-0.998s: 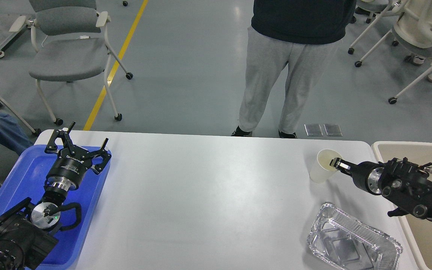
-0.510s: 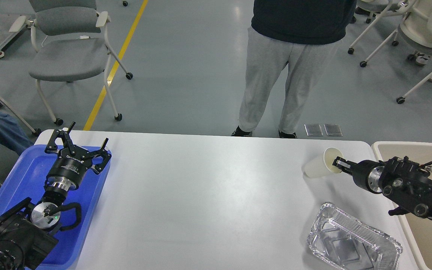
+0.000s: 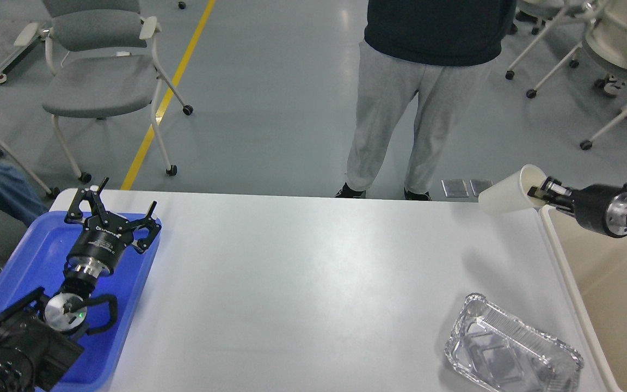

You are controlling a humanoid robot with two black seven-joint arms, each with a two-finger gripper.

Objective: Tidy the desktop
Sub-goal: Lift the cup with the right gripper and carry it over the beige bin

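Right hand (image 3: 538,189) pinches a tilted paper cup (image 3: 506,194) (held aloft) beyond the matte white desktop (image 3: 302,283); left hand (image 3: 111,209) spread apart.

My left arm (image 3: 25,337) is matte black, with a silver ring and green light at the wrist; its pincer (image 3: 115,209) has thin black linkage fingers. At three o'clock, my right arm (image 3: 613,209) shows a silver collar.
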